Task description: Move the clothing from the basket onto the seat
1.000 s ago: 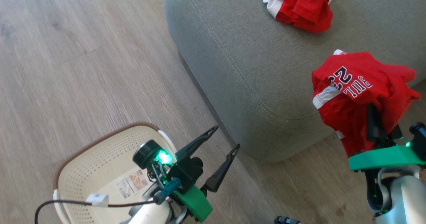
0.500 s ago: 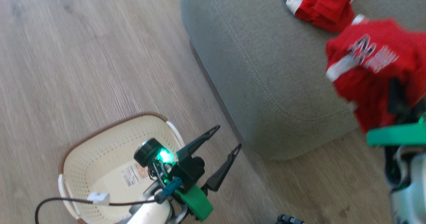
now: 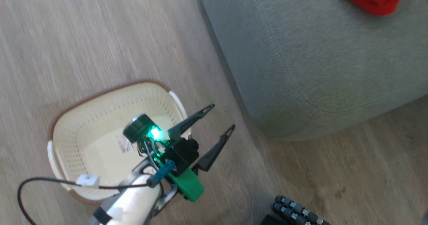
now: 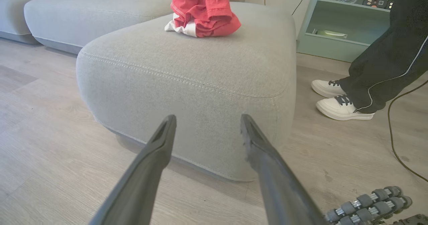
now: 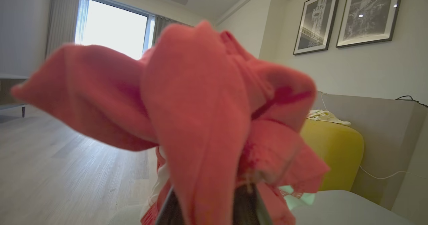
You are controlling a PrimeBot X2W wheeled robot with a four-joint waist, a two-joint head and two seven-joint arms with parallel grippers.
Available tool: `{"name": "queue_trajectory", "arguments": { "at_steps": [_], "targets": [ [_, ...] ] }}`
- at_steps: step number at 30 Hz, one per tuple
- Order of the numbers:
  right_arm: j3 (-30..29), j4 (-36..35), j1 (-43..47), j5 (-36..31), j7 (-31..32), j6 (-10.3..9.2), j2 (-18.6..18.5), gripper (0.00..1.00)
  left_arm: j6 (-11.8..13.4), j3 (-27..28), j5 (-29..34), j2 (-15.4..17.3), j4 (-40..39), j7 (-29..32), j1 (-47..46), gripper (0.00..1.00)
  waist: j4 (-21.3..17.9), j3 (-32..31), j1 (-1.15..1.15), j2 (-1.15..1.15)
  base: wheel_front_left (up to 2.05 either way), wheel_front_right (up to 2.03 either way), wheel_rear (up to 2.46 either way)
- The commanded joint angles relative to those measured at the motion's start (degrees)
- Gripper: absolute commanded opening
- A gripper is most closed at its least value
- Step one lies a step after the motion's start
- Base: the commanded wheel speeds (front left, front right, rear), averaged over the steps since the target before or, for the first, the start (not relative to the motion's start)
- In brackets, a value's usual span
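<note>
Evidently turns the head or waist: shifts the whole head view, without moving the basket [image 3: 100, 108] on the floor or the seat [image 3: 317, 68] just beside it. Still holds the jersey [image 5: 200, 111] bunched over the right gripper [image 5: 209, 208], clamped between close-set fingers. Keeps the left gripper [image 3: 222, 117] spread wide and empty above the basket's edge. Leaves the other garment [image 4: 207, 14] lying on the seat. Calls, seemingly, for just one drop onto the cushion. Buries the right fingertips in cloth; blurs the head view; covers part of the basket floor with the left arm.
</note>
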Motion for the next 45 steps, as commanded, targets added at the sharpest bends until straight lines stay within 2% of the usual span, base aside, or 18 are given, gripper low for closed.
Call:
{"name": "queue_trajectory", "arguments": {
  "at_steps": [1, 7, 15, 20, 26, 33, 45],
  "targets": [
    [-0.1, -0.5, -4.1, 0.5, -0.4, -0.02, -2.0, 0.0, 0.0, 1.4, 0.1, 1.2, -2.0, -0.3, -1.9, 1.0, 1.6, 3.5, -0.01, 0.0, 0.0, 0.0, 0.0],
    [-2.2, 6.5, -14.6, 2.6, -0.4, -0.02, -4.9, 0.0, 0.0, 1.4, -0.2, 3.2, -1.9, -0.3, -3.8, 1.0, 2.8, 7.4, -0.01, 0.0, 0.0, 0.0, 0.0],
    [-6.7, 17.5, -23.1, 1.2, -0.3, -0.02, -8.2, 0.0, 0.0, 1.1, -0.3, 4.4, -1.9, -0.3, -5.3, 1.0, 4.9, 10.7, -0.01, 0.0, 0.0, 0.0, 0.0],
    [-11.2, 28.1, -28.4, -2.2, 0.4, -0.02, -11.0, 0.0, 0.0, 1.3, -0.3, 4.6, -2.3, -0.3, -6.0, 1.0, 6.6, 13.3, -0.01, 0.0, 0.0, 0.0, 0.0],
    [-16.5, 37.7, -33.1, -5.4, 2.2, -0.02, -11.4, 0.0, 0.0, 2.7, -0.1, 4.5, -2.9, -0.3, -6.8, 1.0, 8.5, 15.9, -0.01, 0.0, 0.0, 0.0, 0.0],
    [-21.7, 46.1, -35.7, -10.2, 2.9, -0.02, -10.0, 0.0, 0.0, 2.3, 0.1, 4.3, -3.4, -0.3, -7.6, 1.0, 10.7, 18.3, -0.01, 0.0, 0.0, 0.0, 0.0],
    [-30.2, 55.2, -35.0, -19.1, 0.9, -0.02, -8.2, 0.0, 0.0, 2.5, 0.0, 3.7, -4.4, -0.3, -8.1, 1.0, 12.9, 19.1, -0.01, 0.0, 0.0, 0.0, 0.0]
  ]
}}
